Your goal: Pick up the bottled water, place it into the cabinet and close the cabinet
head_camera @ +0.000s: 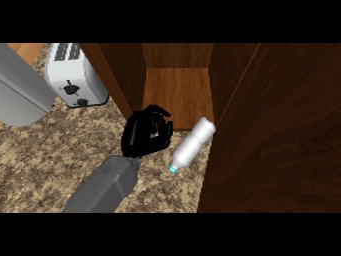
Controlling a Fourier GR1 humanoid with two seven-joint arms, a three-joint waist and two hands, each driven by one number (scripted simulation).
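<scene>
The left hand (146, 134) sits near the middle of the speckled tabletop (33, 170), its grey forearm rising from the lower edge. Its fingers (157, 120) are clenched inward on themselves and wrap around nothing.

The bottled water (193, 143) lies just to the right of those fingers, outside their curl. It is tilted on a diagonal, with its blue cap (174, 170) pointing down-left towards the forearm and its base up-right. A narrow strip of tabletop seems to separate it from the hand (whether they touch anywhere along the knuckles is hard to tell).

The bottle rests at the mouth of the cabinet (121, 75), in front of the wooden shelf (177, 92) rather than on it. Its base end is close against the edge of the open cabinet door (291, 130), which fills the right side of the view.

A white toaster (74, 75) stands left of the cabinet. A grey slab-like object (7, 85) lies further left.
</scene>
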